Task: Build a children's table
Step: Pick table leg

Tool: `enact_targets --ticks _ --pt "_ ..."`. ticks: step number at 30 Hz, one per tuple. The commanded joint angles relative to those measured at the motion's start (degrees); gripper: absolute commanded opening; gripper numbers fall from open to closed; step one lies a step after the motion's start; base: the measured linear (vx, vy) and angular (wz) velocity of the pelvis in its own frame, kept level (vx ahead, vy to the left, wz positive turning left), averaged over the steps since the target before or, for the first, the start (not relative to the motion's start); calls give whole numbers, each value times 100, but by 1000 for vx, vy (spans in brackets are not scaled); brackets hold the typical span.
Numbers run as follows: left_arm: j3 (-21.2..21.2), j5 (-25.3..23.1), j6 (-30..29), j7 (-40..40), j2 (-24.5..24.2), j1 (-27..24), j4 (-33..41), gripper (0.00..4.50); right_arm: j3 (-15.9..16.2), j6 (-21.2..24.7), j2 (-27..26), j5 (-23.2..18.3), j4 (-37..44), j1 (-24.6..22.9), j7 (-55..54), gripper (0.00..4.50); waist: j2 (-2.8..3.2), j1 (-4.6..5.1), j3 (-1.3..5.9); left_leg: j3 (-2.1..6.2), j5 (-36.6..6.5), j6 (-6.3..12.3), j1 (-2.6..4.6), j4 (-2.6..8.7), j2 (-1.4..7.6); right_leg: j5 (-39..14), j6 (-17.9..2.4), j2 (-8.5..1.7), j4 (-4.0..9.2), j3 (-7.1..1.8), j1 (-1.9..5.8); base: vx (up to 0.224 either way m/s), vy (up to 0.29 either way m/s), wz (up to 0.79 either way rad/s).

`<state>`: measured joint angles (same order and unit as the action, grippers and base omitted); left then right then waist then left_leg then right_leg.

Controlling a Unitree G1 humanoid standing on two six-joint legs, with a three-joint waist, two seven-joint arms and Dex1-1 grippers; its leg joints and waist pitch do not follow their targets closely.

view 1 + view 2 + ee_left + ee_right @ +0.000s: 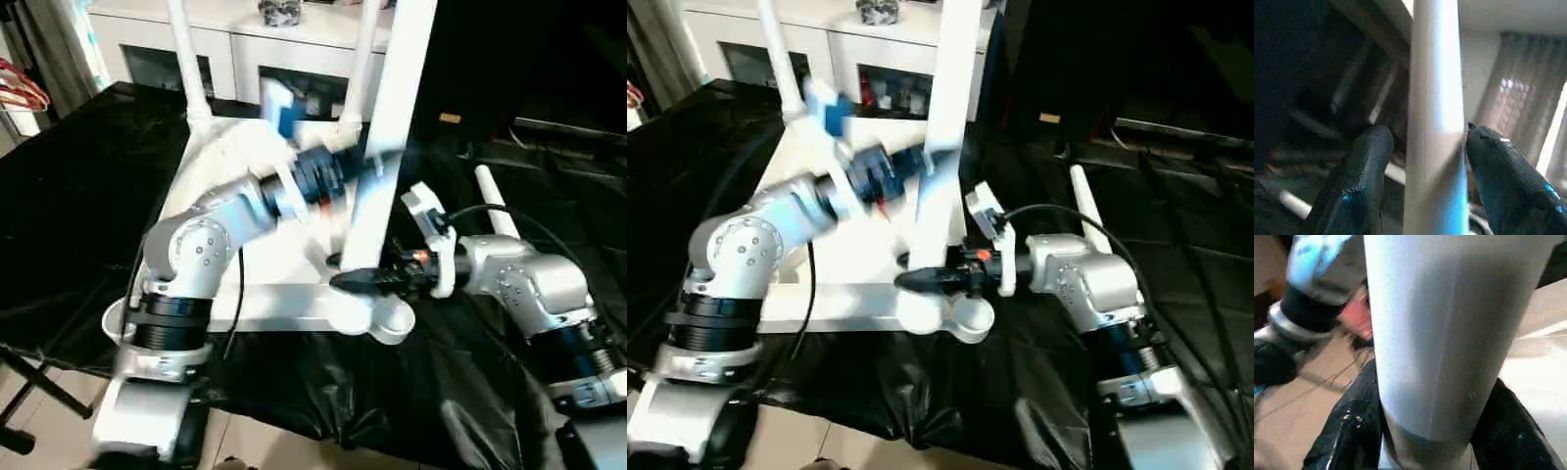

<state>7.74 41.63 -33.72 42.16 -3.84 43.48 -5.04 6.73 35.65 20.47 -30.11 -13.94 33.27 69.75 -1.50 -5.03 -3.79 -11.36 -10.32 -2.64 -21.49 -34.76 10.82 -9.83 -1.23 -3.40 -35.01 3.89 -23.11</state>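
- The children's table tabletop [265, 264] lies upside down on the bench [78, 196], which is covered in black cloth, with its ribbed underside facing up.
- Two legs already stand in the tabletop's far corners: the far-left leg [186, 59] and the far-right leg [361, 69], both upright.
- A third leg [387, 127] stands tilted over the tabletop's near-right corner, its lower end by the round socket [387, 318] there.
- The left tool [1422, 161] reaches across the tabletop to this third leg, partway up; in the left wrist view its two black fingers [1364, 181] sit on either side of the tube, open around it.
- The right tool [358, 281] grips the same leg low down, just above the near-right socket; in the right wrist view its fingers [1349, 435] press on both sides of the tube.
- A fourth leg [495, 201] lies loose on the black cloth, off the tabletop's right edge, behind the right forearm.
- A white cabinet [235, 39] with glass doors stands beyond the tabletop's far edge.
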Motion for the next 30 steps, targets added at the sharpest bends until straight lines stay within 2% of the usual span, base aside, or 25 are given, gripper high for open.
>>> enact_targets --ticks 1,5,6,8,9,10,11,12,14,18,19,20,22,26,27,28,29,30 --pt "-4 -238 278 -112 -44 -19 78 284 -272 -240 -53 18 139 -29 -325 189 -56 -6 450 142 -740 148 95 346 251 -1523 -971 -469 443 -274 308 0 0 0" --pt "-210 -563 373 -57 -251 -316 233 284 -517 -440 -237 83 277 -241 -895 189 -56 -6 448 144 -688 110 98 364 269 -1505 -876 -476 424 -286 298 0 0 0" --pt "-377 -785 500 23 -399 -450 304 284 -555 -457 -254 184 328 -302 -1150 189 -31 -4 448 140 -694 100 106 365 261 -1504 -885 -467 425 -282 289 0 0 0" --pt "-666 -1068 609 212 -644 -672 411 284 -603 -521 -264 365 413 -405 -1524 189 -27 4 447 145 -693 55 111 380 267 -1501 -828 -458 417 -287 281 0 0 0" --pt "-1016 -1413 775 401 -915 -845 457 284 -637 -548 -257 540 413 -441 -1831 189 -18 6 443 136 -748 21 119 381 261 -1559 -811 -463 431 -292 271 0 0 0" --pt "-1370 -1711 892 605 -1184 -1007 481 284 -653 -602 -231 705 407 -473 -2063 189 32 15 440 150 -787 -29 118 395 256 -1626 -756 -453 436 -291 268 0 0 0" --pt "-1725 -2027 1032 783 -1446 -1172 479 284 -684 -626 -212 835 407 -509 -2307 189 48 9 444 168 -805 -56 135 408 269 -1644 -727 -459 436 -289 255 0 0 0" --pt "-1992 -2274 1173 915 -1630 -1302 450 284 -711 -647 -190 946 401 -533 -2502 189 26 39 426 147 -879 -101 130 417 256 -1691 -688 -442 438 -303 250 0 0 0" --pt "-2302 -2551 1340 1060 -1791 -1491 338 284 -755 -704 -160 1053 422 -595 -2698 189 78 36 431 147 -990 -198 158 416 255 -1738 -661 -453 447 -314 236 0 0 0" --pt "-2614 -2767 1503 1295 -1923 -1662 257 284 -728 -711 -86 1144 531 -698 -2806 189 72 49 429 147 -1182 -240 150 429 254 -1647 -787 -452 447 -317 259 0 0 0" --pt "-2914 -2924 1646 1563 -2021 -1743 126 284 -625 -731 13 1260 616 -809 -2798 189 74 45 424 150 -1194 -228 155 428 255 -1640 -807 -456 452 -316 258 0 0 0" --pt "-2914 -2924 1646 1563 -2021 -1743 126 284 -625 -731 13 1260 616 -809 -2798 189 64 42 423 146 -1181 -212 151 430 252 -1629 -792 -452 454 -319 264 0 0 0" --pt "-3113 -3089 1811 1634 -2017 -1707 -205 284 -542 -730 60 1345 698 -900 -2834 189 88 62 412 138 -1264 -198 153 425 233 -1767 -770 -447 479 -325 262 0 0 0" --pt "-3287 -3377 2038 1748 -2013 -1545 -785 245 -512 -712 57 1356 793 -947 -2873 189 101 86 421 153 -1317 -204 156 428 233 -1833 -739 -447 489 -314 264 0 0 0" --pt "-3315 -3426 2050 1786 -2021 -1523 -864 226 -509 -719 58 1359 806 -955 -2882 189 120 103 422 160 -1337 -210 157 430 235 -1818 -761 -450 489 -315 264 0 0 0" --pt "-3326 -3460 2070 1789 -2017 -1509 -918 226 -508 -718 59 1361 809 -959 -2895 189 115 122 424 164 -1359 -212 155 428 241 -1792 -806 -458 485 -313 270 0 0 0" --pt "-3340 -3506 2105 1767 -2011 -1495 -990 206 -513 -710 58 1362 811 -964 -2913 189 114 129 426 161 -1357 -209 157 426 243 -1764 -834 -460 482 -314 268 0 0 0" --pt "-3370 -3602 2196 1712 -1986 -1449 -1184 206 -538 -668 47 1345 830 -982 -2945 189 146 147 425 165 -1357 -204 150 422 239 -1728 -880 -459 473 -314 274 0 0 0"
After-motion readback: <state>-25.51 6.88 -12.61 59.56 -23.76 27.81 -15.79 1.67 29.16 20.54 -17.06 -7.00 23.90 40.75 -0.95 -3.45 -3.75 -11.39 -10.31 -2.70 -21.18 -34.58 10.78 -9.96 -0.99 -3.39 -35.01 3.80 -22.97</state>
